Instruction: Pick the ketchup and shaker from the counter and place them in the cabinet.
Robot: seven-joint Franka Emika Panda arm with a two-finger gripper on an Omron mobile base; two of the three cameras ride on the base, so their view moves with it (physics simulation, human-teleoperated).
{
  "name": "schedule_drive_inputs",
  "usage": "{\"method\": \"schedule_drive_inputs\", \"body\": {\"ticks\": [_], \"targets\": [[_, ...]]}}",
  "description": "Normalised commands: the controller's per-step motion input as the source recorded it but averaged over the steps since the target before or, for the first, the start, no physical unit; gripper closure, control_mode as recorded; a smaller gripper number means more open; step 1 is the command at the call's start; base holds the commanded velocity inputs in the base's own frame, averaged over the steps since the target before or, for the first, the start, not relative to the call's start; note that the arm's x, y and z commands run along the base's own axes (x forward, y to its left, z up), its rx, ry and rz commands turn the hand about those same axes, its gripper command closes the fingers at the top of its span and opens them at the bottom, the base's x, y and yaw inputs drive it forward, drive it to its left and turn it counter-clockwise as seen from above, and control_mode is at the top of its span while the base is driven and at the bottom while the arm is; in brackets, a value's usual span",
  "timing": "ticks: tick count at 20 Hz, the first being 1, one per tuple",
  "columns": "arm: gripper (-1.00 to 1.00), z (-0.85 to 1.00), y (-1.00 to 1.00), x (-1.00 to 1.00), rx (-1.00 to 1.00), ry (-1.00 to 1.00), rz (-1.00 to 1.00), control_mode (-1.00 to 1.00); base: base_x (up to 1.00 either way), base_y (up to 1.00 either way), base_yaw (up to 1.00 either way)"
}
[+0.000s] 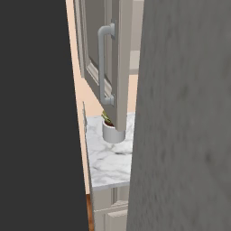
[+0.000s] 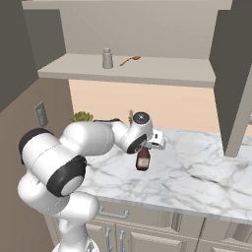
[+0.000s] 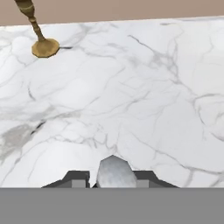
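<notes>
The ketchup [image 2: 142,160] is a dark red bottle standing upright on the white marble counter [image 2: 197,182]. My gripper [image 2: 143,149] comes down on it from above. In the hand view its pale cap [image 3: 114,171] sits between my two dark fingertips [image 3: 78,179], so the gripper [image 3: 114,178] is shut on the bottle's top. The shaker [image 2: 107,58], a small grey cylinder, stands on the cabinet shelf [image 2: 167,73] above the counter, towards its left.
A small brass object [image 2: 130,59] lies on the shelf beside the shaker. A brass stand [image 3: 43,46] is on the counter ahead. The open cabinet door [image 2: 231,93] hangs at the right. A potted plant [image 1: 113,133] stands at the back wall.
</notes>
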Motion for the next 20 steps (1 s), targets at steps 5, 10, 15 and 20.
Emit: {"method": "schedule_drive_inputs", "body": {"ticks": [5, 10, 15, 20], "targets": [[1.00, 0.06, -0.01, 0.00, 0.02, 0.00, 0.00, -1.00, 0.00, 0.00, 0.00], [1.00, 0.58, 0.00, -0.08, 0.03, 0.00, 0.00, -1.00, 0.00, 0.00, 0.00], [1.00, 0.85, 0.02, -0.14, 0.01, 0.02, 0.00, -1.00, 0.00, 0.00, 0.00], [1.00, 0.89, 0.04, -0.26, 0.00, 0.01, 0.00, -1.00, 0.00, 0.00, 0.00]]}}
